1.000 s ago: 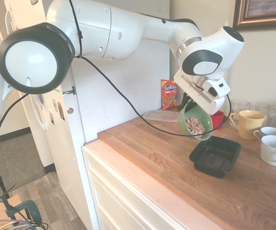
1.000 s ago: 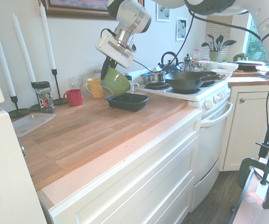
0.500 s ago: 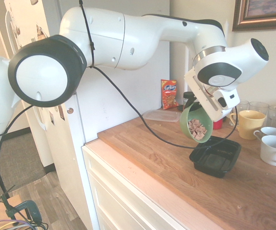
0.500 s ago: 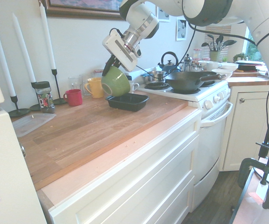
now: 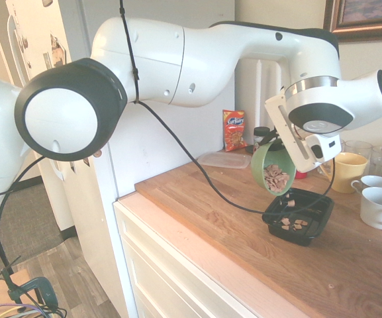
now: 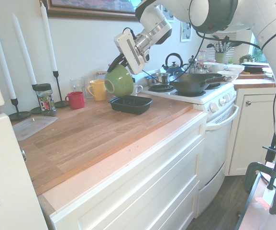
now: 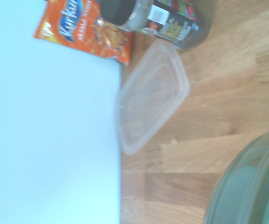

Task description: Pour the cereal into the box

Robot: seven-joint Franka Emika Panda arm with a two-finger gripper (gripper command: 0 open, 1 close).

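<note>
My gripper (image 5: 267, 140) (image 6: 116, 63) is shut on the rim of a green bowl (image 5: 273, 168) (image 6: 119, 81), held steeply tipped over the box (image 5: 298, 216) (image 6: 130, 104), a shallow black tray on the wooden counter. Tan cereal (image 5: 277, 177) sits low in the tilted bowl, near its lower lip. Several pieces of cereal (image 5: 294, 224) lie in the box and a few are falling between bowl and box. The bowl's green edge (image 7: 251, 186) also fills one corner of the wrist view.
A yellow mug (image 5: 343, 170) (image 6: 97, 89), white cups (image 5: 381, 207), glasses and a red cup (image 6: 75, 99) stand behind the box. A clear flat container (image 5: 224, 158) (image 7: 150, 95), an orange snack bag (image 5: 234, 130) (image 7: 85, 30) and a dark jar (image 6: 45, 99) sit by the fridge. A stove (image 6: 195, 93) adjoins the counter.
The wrist has rotated further and the bowl has tipped more steeply. Cereal that was all in the bowl now spills out, with pieces lying in the box.
</note>
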